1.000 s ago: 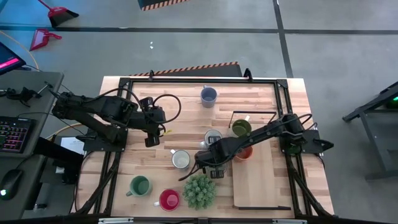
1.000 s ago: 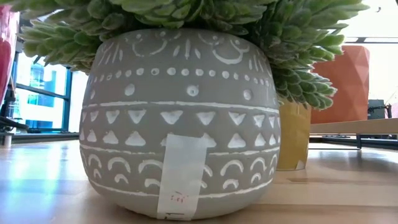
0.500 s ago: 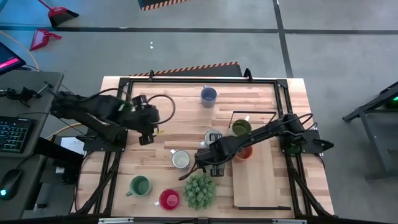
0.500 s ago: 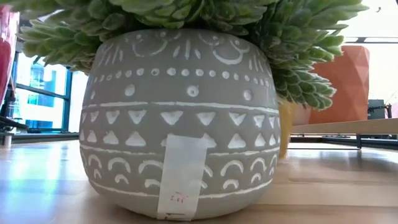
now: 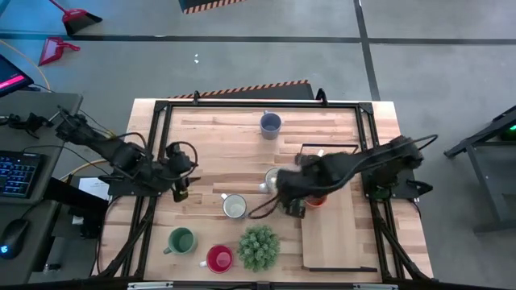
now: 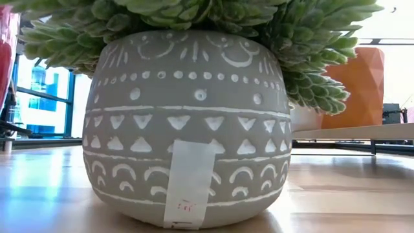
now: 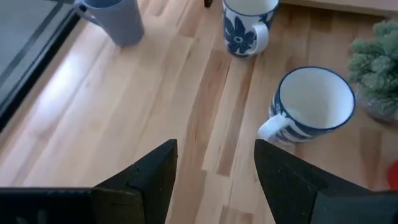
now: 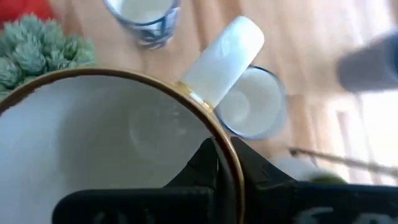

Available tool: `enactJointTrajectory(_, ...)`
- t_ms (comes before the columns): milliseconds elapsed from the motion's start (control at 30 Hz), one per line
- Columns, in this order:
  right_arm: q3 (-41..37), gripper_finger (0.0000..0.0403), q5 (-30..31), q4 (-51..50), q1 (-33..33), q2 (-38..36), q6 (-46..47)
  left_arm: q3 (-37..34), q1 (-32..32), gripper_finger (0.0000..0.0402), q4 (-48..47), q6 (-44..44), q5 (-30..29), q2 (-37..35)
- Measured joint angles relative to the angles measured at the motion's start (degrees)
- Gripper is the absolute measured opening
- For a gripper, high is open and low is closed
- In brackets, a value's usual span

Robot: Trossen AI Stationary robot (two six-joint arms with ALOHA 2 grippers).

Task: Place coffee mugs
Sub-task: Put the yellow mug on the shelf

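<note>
Pinching the gold-edged rim of a glossy white mug (image 8: 118, 143), the right hand (image 5: 292, 201) is clamped shut on it over the middle of the pale slatted wooden desk (image 5: 234, 153). Beside it stands a round blue-patterned mug (image 5: 235, 207), near the spiky plant (image 5: 259, 248) in its grey patterned pot. Left hand (image 5: 179, 191) hovers spread apart by the desk's left edge.
</note>
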Motion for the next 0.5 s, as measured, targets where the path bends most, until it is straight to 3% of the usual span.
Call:
enactJointTrajectory(267, 0.31, 0.0000, 8.78, -9.94, 4.14, -11.98, 17.80, -7.65, 0.60, 0.0201, 17.08, 5.92, -0.99, 0.42)
enactJointTrajectory(367, 0.02, 0.0000, 9.55, -14.17, 5.78, -14.00, 28.30, -8.52, 1.42, 0.0201, 21.56, 7.74, -1.15, 0.75)
enactJointTrajectory(500, -0.63, 0.0000, 9.64, -13.04, 6.94, -14.97, 33.87, -8.56, 2.62, 0.0201, 25.67, 9.30, -1.25, 1.38)
